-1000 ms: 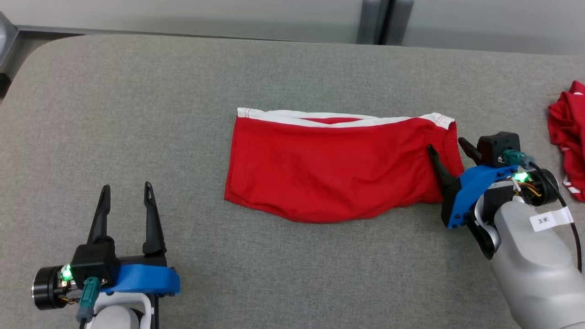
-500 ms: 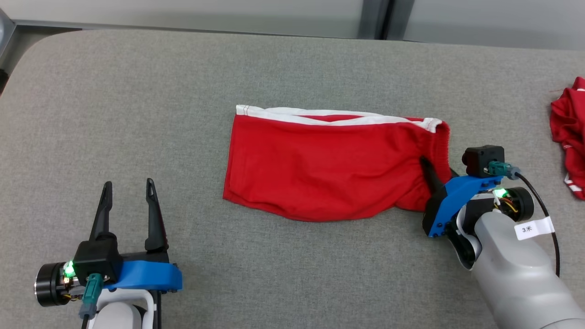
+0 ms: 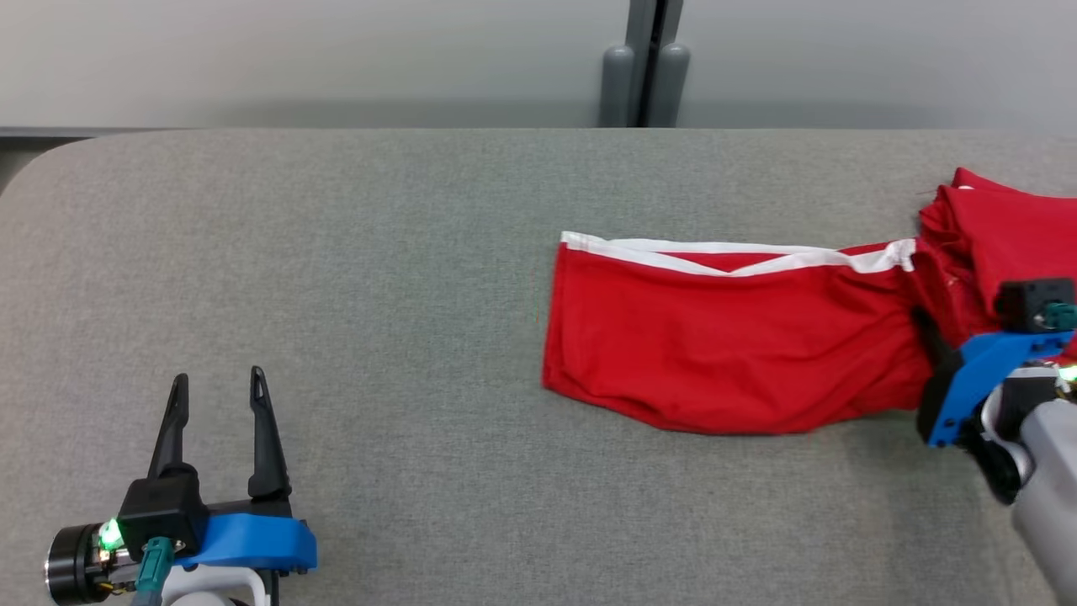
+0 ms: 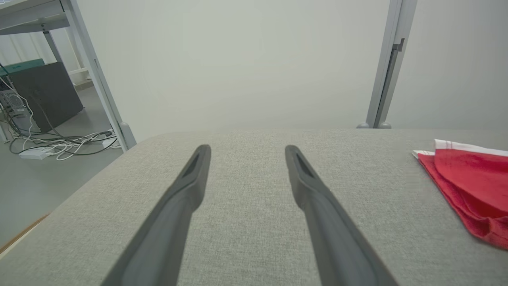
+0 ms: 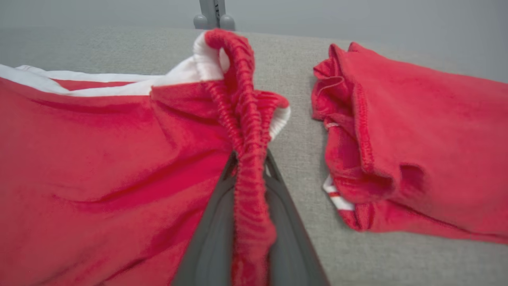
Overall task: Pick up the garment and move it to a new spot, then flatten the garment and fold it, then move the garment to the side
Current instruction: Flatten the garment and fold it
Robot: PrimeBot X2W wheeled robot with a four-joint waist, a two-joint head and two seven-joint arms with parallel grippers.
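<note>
The red shorts (image 3: 724, 353) lie with their right end raised off the grey fabric-covered worktop (image 3: 336, 295), right of centre in the head view, with a white trim band (image 3: 715, 250) along the far edge. The right gripper (image 3: 925, 324) is pinched on the right end of the shorts. The right wrist view makes this plain: the two dark fingers (image 5: 214, 238) are pressed together on the gathered elastic waistband (image 5: 248, 119), which bunches up and stands above the cloth.

Just to the right, and apart from the shorts by a strip of bare worktop (image 5: 301, 63), lies a second red garment (image 5: 416, 131), crumpled, with a small white-and-red striped patch at its lower edge. In the head view this garment (image 3: 1010, 227) sits at the right margin, behind the right wrist, and the strip of bare worktop cannot be made out.

The left gripper (image 3: 217, 376) hovers at the lower left, well apart from the shorts, its fingers spread and holding nothing; a green light (image 3: 108, 532) glows on its wrist. The left wrist view shows the left gripper (image 4: 247, 150) over bare worktop (image 4: 397, 222), one corner of the shorts (image 4: 472, 186) at the right, and, beyond the worktop's edge, a tangle of cables (image 4: 59, 145) on the floor. A grey upright post (image 3: 644, 67) stands behind the worktop.
</note>
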